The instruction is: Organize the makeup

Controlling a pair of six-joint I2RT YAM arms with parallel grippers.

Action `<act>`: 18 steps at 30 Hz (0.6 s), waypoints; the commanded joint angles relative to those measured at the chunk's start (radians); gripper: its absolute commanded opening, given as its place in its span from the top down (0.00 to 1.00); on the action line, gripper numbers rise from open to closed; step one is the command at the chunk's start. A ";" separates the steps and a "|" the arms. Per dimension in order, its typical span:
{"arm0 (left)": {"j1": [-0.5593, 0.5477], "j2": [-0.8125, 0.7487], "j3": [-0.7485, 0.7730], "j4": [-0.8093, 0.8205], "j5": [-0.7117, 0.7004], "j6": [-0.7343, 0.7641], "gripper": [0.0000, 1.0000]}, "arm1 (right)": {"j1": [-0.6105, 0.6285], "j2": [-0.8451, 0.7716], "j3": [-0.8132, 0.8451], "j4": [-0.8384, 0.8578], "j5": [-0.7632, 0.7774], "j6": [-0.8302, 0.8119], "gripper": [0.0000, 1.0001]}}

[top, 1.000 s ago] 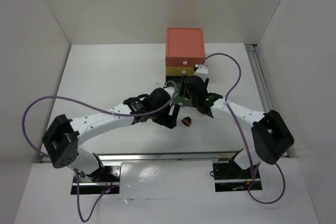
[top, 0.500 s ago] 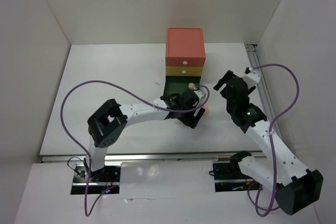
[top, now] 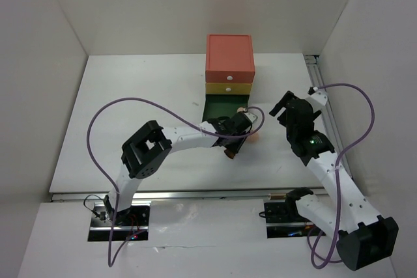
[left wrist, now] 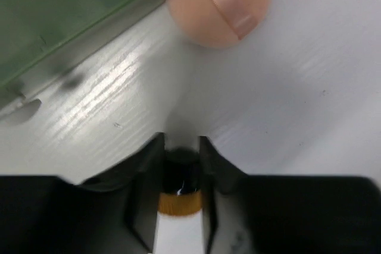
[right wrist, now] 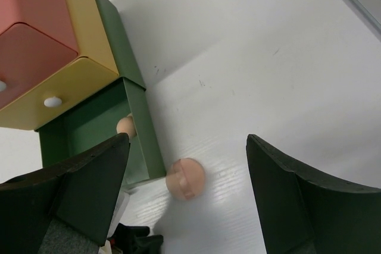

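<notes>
Just before the open green drawer (right wrist: pixel 146 141), the left gripper (left wrist: pixel 180 142) sits low on the bench (left wrist: pixel 297 87), jaws pressed onto a dark, brown-bristled makeup brush, likely to lift it into that drawer. A peach sponge (left wrist: pixel 217 1) lies just beyond, near the drawer's corner. The right gripper (right wrist: pixel 187 141) hangs spread and empty, off to the side (leaving room, I judge). Its wrist view shows a second sponge (right wrist: pixel 125 126) inside the drawer; only the left wrist view shows the pinch
</notes>
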 commanded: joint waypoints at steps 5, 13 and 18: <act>-0.012 -0.101 -0.014 -0.068 -0.029 0.010 0.69 | -0.008 -0.014 -0.026 -0.024 0.006 0.010 0.14; -0.012 -0.278 -0.002 -0.094 -0.065 0.060 0.50 | -0.017 0.045 -0.037 -0.033 -0.012 0.030 0.14; 0.020 -0.298 -0.088 -0.129 -0.026 0.039 0.19 | -0.017 0.023 -0.055 -0.024 -0.012 0.039 0.14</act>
